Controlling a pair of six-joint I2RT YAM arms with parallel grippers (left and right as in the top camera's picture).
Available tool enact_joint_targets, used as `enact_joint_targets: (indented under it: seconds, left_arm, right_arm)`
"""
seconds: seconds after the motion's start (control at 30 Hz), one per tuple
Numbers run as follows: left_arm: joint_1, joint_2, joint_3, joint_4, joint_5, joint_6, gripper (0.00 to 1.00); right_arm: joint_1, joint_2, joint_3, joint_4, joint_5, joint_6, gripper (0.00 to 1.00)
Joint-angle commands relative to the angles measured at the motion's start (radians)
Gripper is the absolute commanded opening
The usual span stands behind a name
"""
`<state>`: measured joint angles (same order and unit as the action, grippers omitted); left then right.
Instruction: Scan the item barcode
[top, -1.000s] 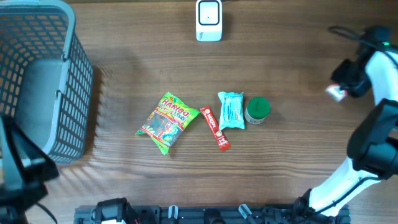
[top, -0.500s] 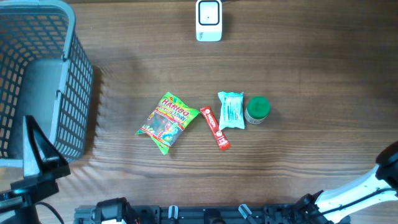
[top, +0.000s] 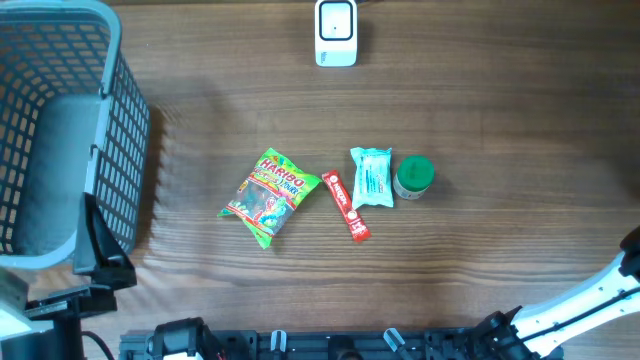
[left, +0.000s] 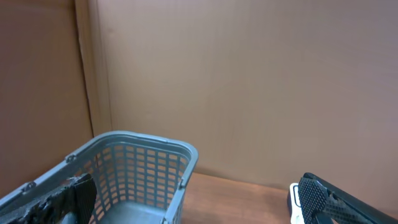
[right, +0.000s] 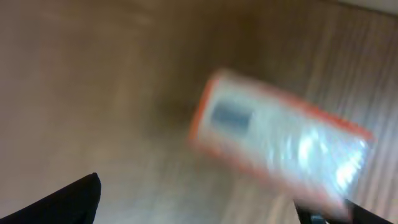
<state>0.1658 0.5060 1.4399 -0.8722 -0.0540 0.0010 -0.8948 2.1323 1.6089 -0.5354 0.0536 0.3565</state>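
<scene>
The right hand (right: 196, 208) is spread wide and holds nothing: in its wrist view its two dark fingers (right: 65, 200) show only at the bottom corners of the picture, well apart. Beyond them is an orange-edged packet (right: 273, 146) with a shiny clear wrapper, seen against wood grain. It is too blurred to read any print, and I cannot tell whether it rests flat on the wood. This packet and the right hand lie outside the overhead view, where only part of the right arm (top: 590, 300) shows at the lower right corner. The left hand (left: 196, 202) is also fully open and empty, its fingers (left: 336, 199) at the lower edges of its own view. That view looks over the rim of the grey basket (left: 143, 168) toward a cardboard wall (left: 249, 74). From above, the white scanner (top: 336, 32) stands at the far edge of the wooden worktop (top: 500, 120), and the basket fills the left side with the left arm (top: 95, 270) just beside it. Four items lie in a loose row near the middle: a Haribo bag (top: 265, 197), a red stick packet (top: 346, 205), a pale blue packet (top: 372, 177) and a green-lidded jar (top: 414, 176) touching the blue packet's right edge.
</scene>
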Motion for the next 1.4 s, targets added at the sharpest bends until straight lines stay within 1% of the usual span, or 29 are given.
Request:
enact_joint_targets:
  seconds: [0.0,0.1,0.17,0.33,0.4,0.47,0.53,0.6,0.67,0.7,0.77,0.83,0.87,0.9,0.93,0.97,1.03,1.1,1.17,1.27,1.37]
  left_arm:
    - [0.006,-0.011,-0.002,-0.026,0.071,-0.002,1.00]
    - [0.006,-0.030,-0.002,-0.032,0.122,-0.002,1.00]
    - [0.006,-0.057,-0.002,-0.025,0.125,-0.002,1.00]
    - [0.006,-0.190,-0.003,-0.014,0.128,-0.008,1.00]
    - [-0.006,-0.238,-0.020,-0.015,0.194,-0.010,1.00]
    - [-0.041,-0.271,-0.067,-0.015,0.281,-0.009,1.00]
    - [-0.088,-0.278,-0.124,-0.006,0.313,-0.008,1.00]
    - [-0.172,-0.278,-0.210,0.066,0.327,0.010,1.00]
    - [-0.240,-0.279,-0.259,0.151,0.326,0.018,1.00]
    - [-0.261,-0.279,-0.271,0.175,0.321,0.018,1.00]
    - [-0.318,-0.280,-0.288,0.219,0.259,0.018,1.00]
    - [-0.346,-0.294,-0.292,0.208,0.130,0.012,1.00]
    - [-0.348,-0.318,-0.299,0.198,0.032,-0.019,1.00]
    - [-0.348,-0.343,-0.311,0.195,-0.034,-0.040,1.00]
    - [-0.348,-0.364,-0.323,0.195,-0.065,-0.044,1.00]
    - [-0.348,-0.394,-0.343,0.196,-0.076,-0.047,1.00]
    - [-0.348,-0.451,-0.391,0.191,-0.075,-0.071,1.00]
    - [-0.348,-0.496,-0.443,0.171,-0.075,-0.092,1.00]
    - [-0.349,-0.499,-0.486,0.163,-0.074,-0.118,1.00]
    - [-0.349,-0.500,-0.537,0.182,-0.073,-0.122,1.00]
    - [-0.349,-0.500,-0.554,0.204,-0.070,-0.123,1.00]
  right_arm:
    - [0.024,-0.165,0.050,-0.009,-0.315,0.022,1.00]
    - [0.083,-0.244,0.050,-0.075,-0.388,0.047,1.00]
    - [0.145,-0.284,0.050,-0.136,-0.388,0.047,1.00]
    - [0.322,-0.343,0.050,-0.319,-0.388,0.046,1.00]
    - [0.400,-0.345,0.050,-0.391,-0.388,0.045,1.00]
    - [0.481,-0.345,0.049,-0.453,-0.386,0.035,1.00]
    - [0.558,-0.346,0.049,-0.497,-0.384,0.021,1.00]
    - [0.637,-0.346,0.049,-0.556,-0.372,0.001,1.00]
    - [0.699,-0.346,0.049,-0.613,-0.339,0.002,1.00]
    - [0.724,-0.346,0.049,-0.634,-0.327,0.001,1.00]
    - [0.792,-0.346,0.049,-0.681,-0.301,0.001,1.00]
    - [0.856,-0.346,0.049,-0.713,-0.266,0.003,1.00]
    - [0.901,-0.346,0.049,-0.735,-0.259,0.004,1.00]
    - [0.926,-0.346,0.049,-0.748,-0.259,0.008,1.00]
    - [0.955,-0.346,0.049,-0.765,-0.256,0.017,0.99]
    - [0.978,-0.346,0.049,-0.778,-0.256,0.034,1.00]
    - [1.018,-0.346,0.047,-0.818,-0.245,0.128,1.00]
    - [1.051,-0.346,0.031,-0.837,-0.231,0.178,1.00]
    - [1.094,-0.346,0.007,-0.839,-0.138,0.231,1.00]
    - [1.162,-0.346,0.000,-0.858,-0.024,0.298,1.00]
    - [1.227,-0.346,0.000,-0.857,0.045,0.365,1.00]
